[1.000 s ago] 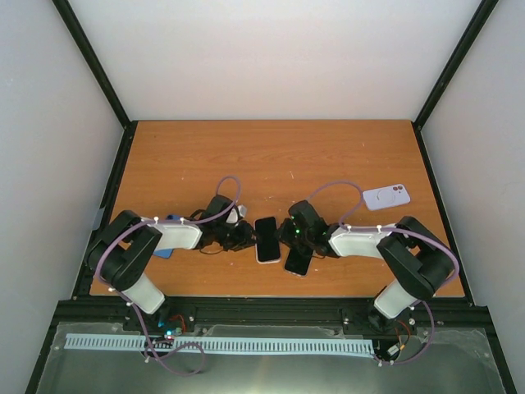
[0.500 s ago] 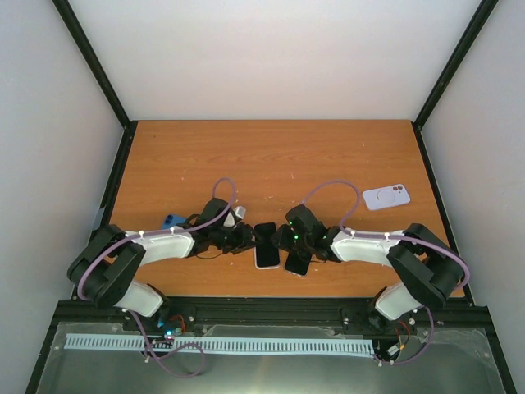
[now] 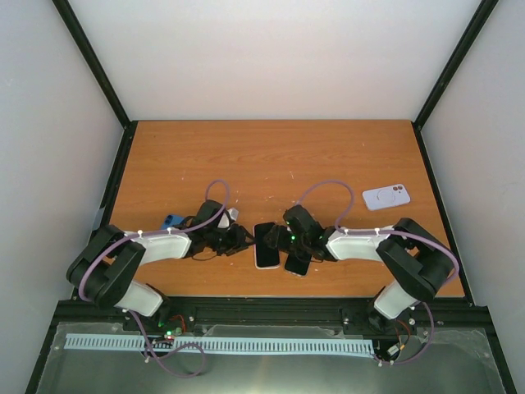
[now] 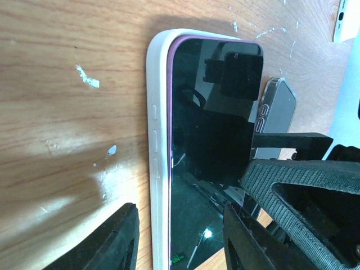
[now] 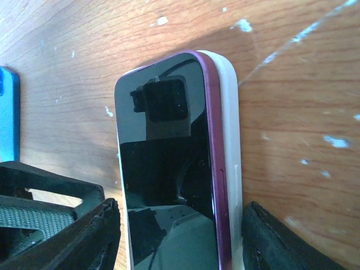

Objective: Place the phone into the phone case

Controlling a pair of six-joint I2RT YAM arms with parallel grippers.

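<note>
A black-screened phone (image 3: 265, 246) with a purple rim lies flat in a white case near the table's front edge. It also shows in the left wrist view (image 4: 214, 129) and the right wrist view (image 5: 163, 157), with the white case wall (image 4: 158, 112) (image 5: 228, 112) round it. My left gripper (image 3: 244, 238) (image 4: 180, 242) is open at the phone's left end, one finger beside the case and one over the screen. My right gripper (image 3: 280, 240) (image 5: 180, 236) is open at the other end, its fingers close on either long side.
A second dark phone in a clear shell (image 3: 297, 263) (image 4: 275, 107) lies just right of the cased phone, under the right gripper. A spare white case (image 3: 385, 196) lies at the right. A small blue object (image 3: 171, 220) (image 5: 7, 112) sits by the left arm.
Both grippers have opened wider at either end of the phone. The left elbow has swung outward. The phone has shifted slightly toward the front edge.
</note>
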